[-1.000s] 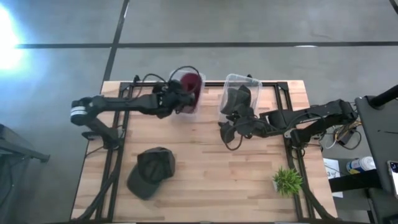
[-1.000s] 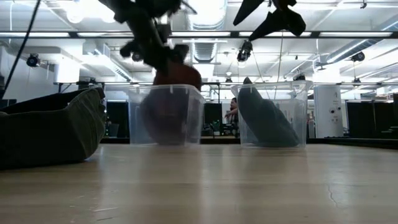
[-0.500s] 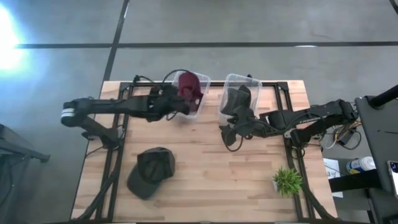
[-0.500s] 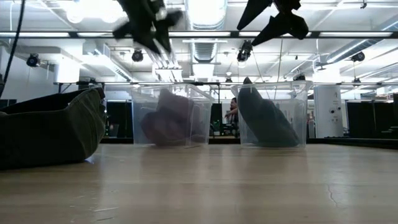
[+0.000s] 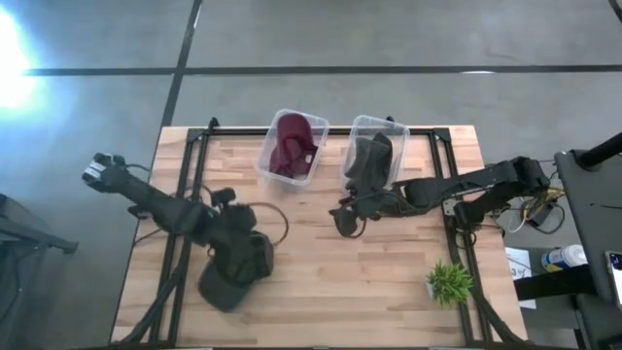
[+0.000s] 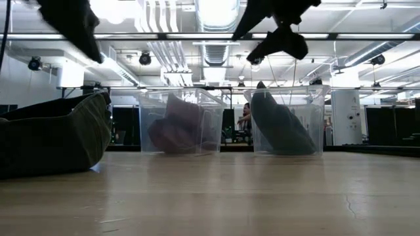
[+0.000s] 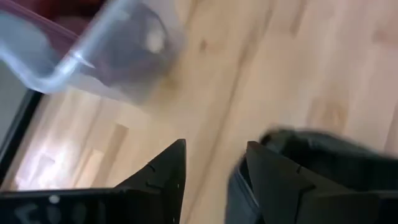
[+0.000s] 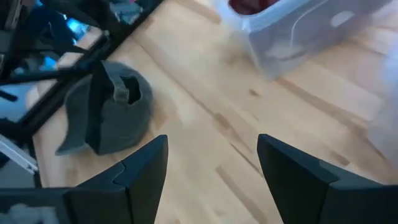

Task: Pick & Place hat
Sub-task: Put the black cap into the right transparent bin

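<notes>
A dark green hat [image 5: 236,270] lies crown down on the wooden table's near left; it also shows in the low view [image 6: 52,134]. My left gripper [image 5: 236,222] hovers open just above the hat's far edge [image 7: 323,158], touching nothing. A maroon hat [image 5: 292,144] rests inside the left clear bin [image 5: 309,171]. A dark grey hat [image 5: 371,156] leans inside the right clear bin [image 5: 397,128]. My right gripper [image 5: 342,219] hangs open above the table's middle, near side of the right bin, fingers [image 8: 140,165] spread wide with nothing between them.
A small potted plant [image 5: 449,282] stands at the table's near right. The two bins stand side by side along the far edge. Bare wood [image 5: 330,282] lies between the green hat and the plant.
My left gripper has opened over the left bin and let go of the maroon hat, which has dropped into the bin. It has then swung toward the table's near left, ending above the green hat. My right gripper has drifted slightly left and toward the near edge.
</notes>
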You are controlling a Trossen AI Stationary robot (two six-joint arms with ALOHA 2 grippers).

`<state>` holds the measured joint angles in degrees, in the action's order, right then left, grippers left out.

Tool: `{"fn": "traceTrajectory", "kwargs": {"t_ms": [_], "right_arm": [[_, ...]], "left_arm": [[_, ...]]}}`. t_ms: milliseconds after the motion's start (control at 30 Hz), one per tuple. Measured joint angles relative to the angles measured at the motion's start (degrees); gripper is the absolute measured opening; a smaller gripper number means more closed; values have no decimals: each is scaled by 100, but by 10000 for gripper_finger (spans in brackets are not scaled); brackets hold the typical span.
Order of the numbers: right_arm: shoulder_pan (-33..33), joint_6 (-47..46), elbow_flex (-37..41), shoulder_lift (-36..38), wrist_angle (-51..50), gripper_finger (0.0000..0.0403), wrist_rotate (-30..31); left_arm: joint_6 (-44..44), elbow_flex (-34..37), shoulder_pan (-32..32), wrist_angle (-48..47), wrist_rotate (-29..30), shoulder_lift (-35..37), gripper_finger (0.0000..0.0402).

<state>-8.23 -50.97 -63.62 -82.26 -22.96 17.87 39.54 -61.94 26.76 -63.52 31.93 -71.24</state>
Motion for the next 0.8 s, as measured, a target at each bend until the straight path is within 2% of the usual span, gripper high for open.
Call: {"fn": "traceTrajectory", "kwargs": {"t_ms": [200, 333, 433, 633, 800], "right_arm": [[0, 182, -437, -496, -22, 242, -105], [-2, 223, -640, -720, -44, 242, -144], [-2, 303, -711, -828, -69, 242, -149], [0, 320, -736, -870, -76, 242, -160], [0, 328, -727, -845, -77, 242, -158]], "left_arm": [[440, 548, 570, -148, -242, -70, 163], [717, 794, 833, -215, -852, 100, 163], [715, 998, 1004, -100, -940, 171, 163], [591, 1654, 979, 660, -802, 218, 163], [724, 2252, 719, 1247, -783, 218, 162]]}}
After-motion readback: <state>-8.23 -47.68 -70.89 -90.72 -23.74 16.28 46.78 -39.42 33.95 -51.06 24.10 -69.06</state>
